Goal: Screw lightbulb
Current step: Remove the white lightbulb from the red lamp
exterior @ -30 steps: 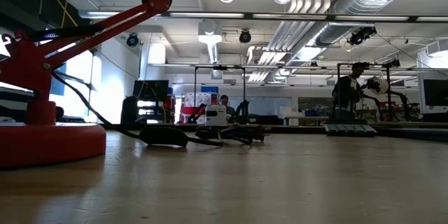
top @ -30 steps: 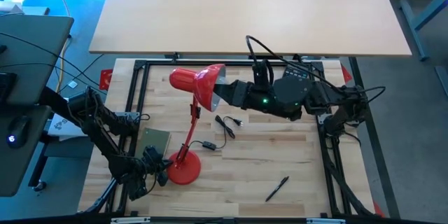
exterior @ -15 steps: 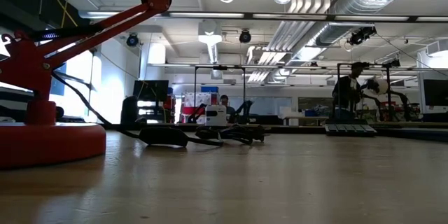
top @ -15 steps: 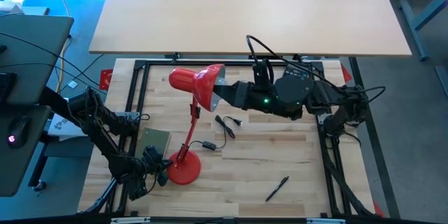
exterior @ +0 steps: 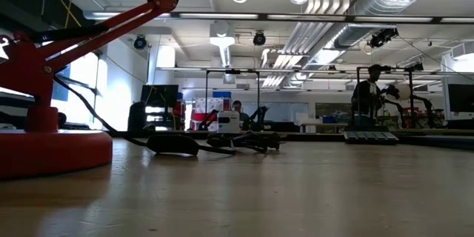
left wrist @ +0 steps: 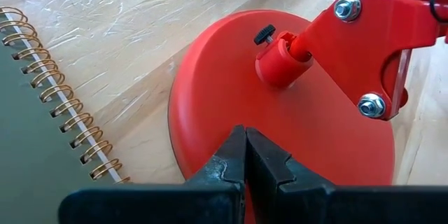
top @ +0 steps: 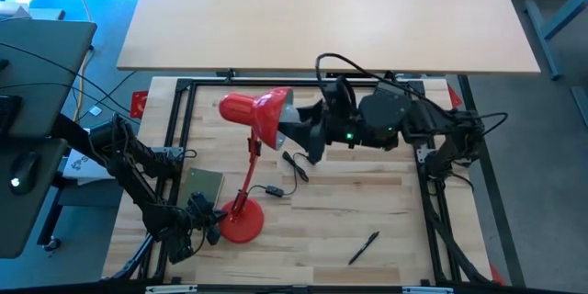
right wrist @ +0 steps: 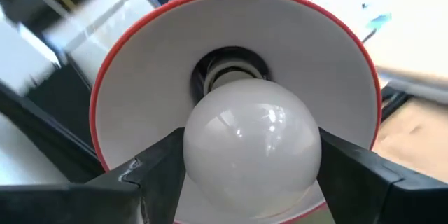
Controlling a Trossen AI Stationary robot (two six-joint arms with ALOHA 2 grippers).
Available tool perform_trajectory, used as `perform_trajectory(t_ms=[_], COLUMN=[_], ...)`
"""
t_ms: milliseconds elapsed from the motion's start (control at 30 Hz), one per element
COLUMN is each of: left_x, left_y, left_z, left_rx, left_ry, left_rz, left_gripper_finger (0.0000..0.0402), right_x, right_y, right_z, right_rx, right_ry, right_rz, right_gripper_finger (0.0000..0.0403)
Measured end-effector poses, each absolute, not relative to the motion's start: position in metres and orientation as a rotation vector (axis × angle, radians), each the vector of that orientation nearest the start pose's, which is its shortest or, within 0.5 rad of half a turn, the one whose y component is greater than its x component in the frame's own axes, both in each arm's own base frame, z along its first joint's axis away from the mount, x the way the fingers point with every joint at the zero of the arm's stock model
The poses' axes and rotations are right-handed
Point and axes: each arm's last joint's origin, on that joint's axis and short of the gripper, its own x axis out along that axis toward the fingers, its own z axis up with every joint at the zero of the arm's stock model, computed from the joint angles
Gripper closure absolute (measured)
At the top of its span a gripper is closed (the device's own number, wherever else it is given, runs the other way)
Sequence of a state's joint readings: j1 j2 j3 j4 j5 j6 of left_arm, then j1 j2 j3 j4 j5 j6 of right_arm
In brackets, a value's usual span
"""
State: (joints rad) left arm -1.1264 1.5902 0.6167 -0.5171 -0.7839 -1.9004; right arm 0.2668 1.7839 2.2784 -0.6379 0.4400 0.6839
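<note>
Lightbulb (right wrist: 252, 145) sits inside the mouth of the red lamp shade (right wrist: 350, 63), its narrow base pointing into the socket, and the right end effector (right wrist: 252, 164) is clamped on it, one dark finger against each side of the white globe. From overhead, that right end effector (top: 296, 129) reaches in from the right side of the counter (top: 386, 197) to the shade, which hangs above the far half of the wood. Down at the near left corner the left end effector (left wrist: 245, 157) rests on the lamp's round red base (left wrist: 224, 98) with its fingers pressed together. Just beside the base lies a spiral notebook (top: 204, 186), close to the counter's left edge. A black cord (top: 299, 163) curls on the wood under the shade, and a black pen (top: 363, 247) lies alone toward the near right, with bare boards all round it. No brand or lettering can be read on anything. Far back in the room a person (exterior: 366, 98) stands at a bench.
</note>
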Motion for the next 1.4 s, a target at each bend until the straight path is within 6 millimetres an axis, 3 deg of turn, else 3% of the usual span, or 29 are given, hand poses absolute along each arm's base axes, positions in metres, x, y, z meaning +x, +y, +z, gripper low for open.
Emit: perform_trajectory(t_ms=[333,633,1000,1267,1400], left_x=[0.112,0.112,0.112,0.109,0.108], left_y=[-0.192,-0.194,-0.196,-0.195,-0.195], left_z=[0.111,0.111,0.119,0.135,0.139], left_rx=[-0.572,-0.588,-0.642,-0.647,-0.672], left_ry=[0.689,0.689,0.704,0.799,0.84], left_rz=[0.5,0.486,0.447,0.369,0.353], left_gripper_finger=[0.0401,0.0401,0.0401,0.0401,0.0401], right_x=[0.345,0.343,0.342,0.352,0.358], right_y=[0.079,0.09,0.101,0.105,0.107], right_z=[0.516,0.519,0.52,0.508,0.503], right_rx=[-0.017,-0.656,-1.157,-1.655,-1.755], right_ry=[0.152,0.184,0.264,0.412,0.436], right_rz=[-0.234,-0.192,-0.248,-0.2,-0.176], right_gripper_finger=[0.0134,0.0134,0.0134,0.0134,0.0134])
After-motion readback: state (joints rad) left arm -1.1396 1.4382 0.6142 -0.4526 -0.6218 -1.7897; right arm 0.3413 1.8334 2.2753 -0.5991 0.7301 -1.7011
